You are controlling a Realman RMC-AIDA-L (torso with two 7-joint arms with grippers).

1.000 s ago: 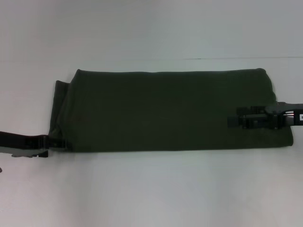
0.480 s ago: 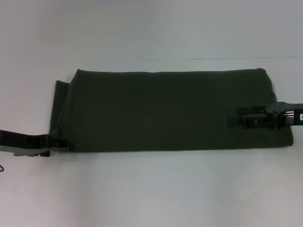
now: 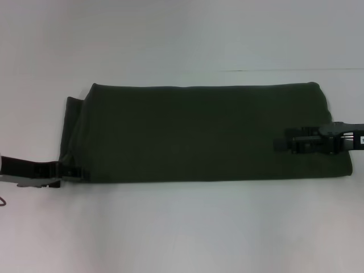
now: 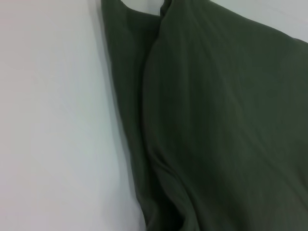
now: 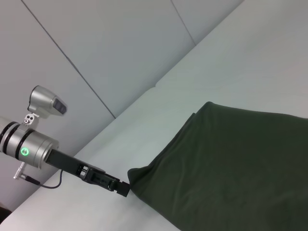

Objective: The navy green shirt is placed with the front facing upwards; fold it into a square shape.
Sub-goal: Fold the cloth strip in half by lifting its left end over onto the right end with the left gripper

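- The left pincer (image 3: 71, 172) sits at the near left corner of the folded shirt, low on the white table (image 3: 182, 227); its tips meet the cloth edge there, and in the right wrist view its dark tip (image 5: 122, 187) touches a raised corner of fabric, not closed on it but open.
- The navy green shirt (image 3: 199, 133), a large dark olive-green cotton T-shirt, lies flat as a long band across the middle of the table, plain side up, with an under layer peeking out at its left end.
- The right pincer (image 3: 281, 145) lies over the shirt's right end, pointing inward along the cloth; its fingers are apart.
- The left wrist view shows overlapping folds of the shirt (image 4: 216, 125) beside bare table (image 4: 53, 120).
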